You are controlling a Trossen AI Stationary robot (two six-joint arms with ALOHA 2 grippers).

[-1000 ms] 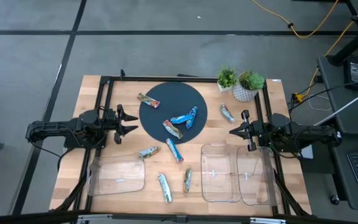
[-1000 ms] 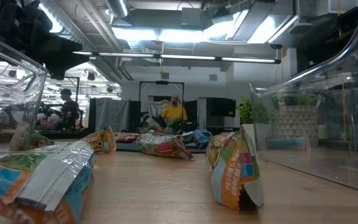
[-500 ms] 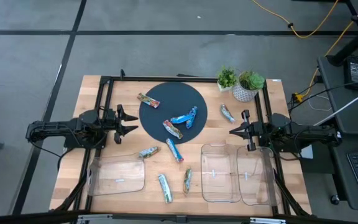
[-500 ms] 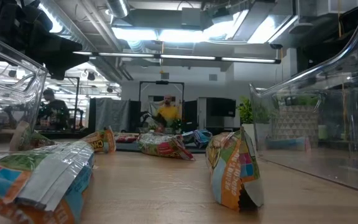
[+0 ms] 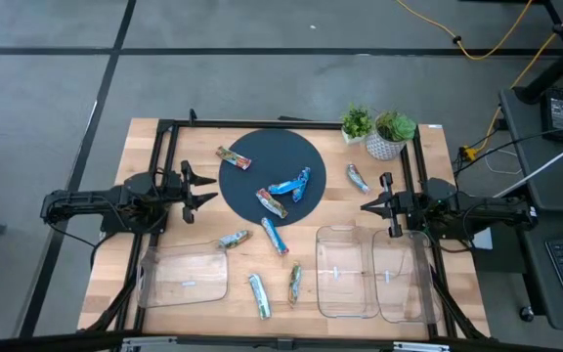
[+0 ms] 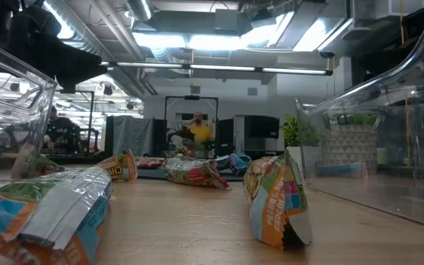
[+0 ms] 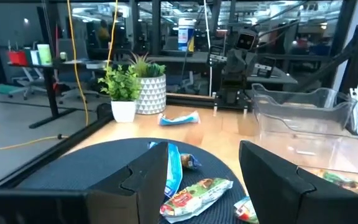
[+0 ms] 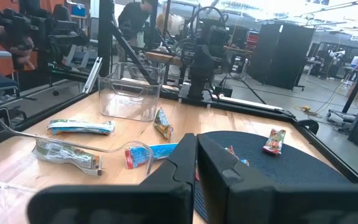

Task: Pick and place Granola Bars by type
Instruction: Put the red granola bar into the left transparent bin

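In the low view, a granola bar [image 6: 39,213] is cut off by the picture's left and bottom edges. The clear trays [image 6: 389,147] run out of frame too. The people [image 6: 197,132] in the room behind are too blurred to make out.

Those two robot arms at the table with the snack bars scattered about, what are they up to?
It looks like a sorting job that has barely begun. Granola bars lie loose on the wooden table and on a round dark mat, and the clear trays along the near edge are empty. The left gripper hovers open at the mat's edge, holding nothing. The right gripper waits shut on the other side, beside two potted plants. No bar has been picked up at this moment.
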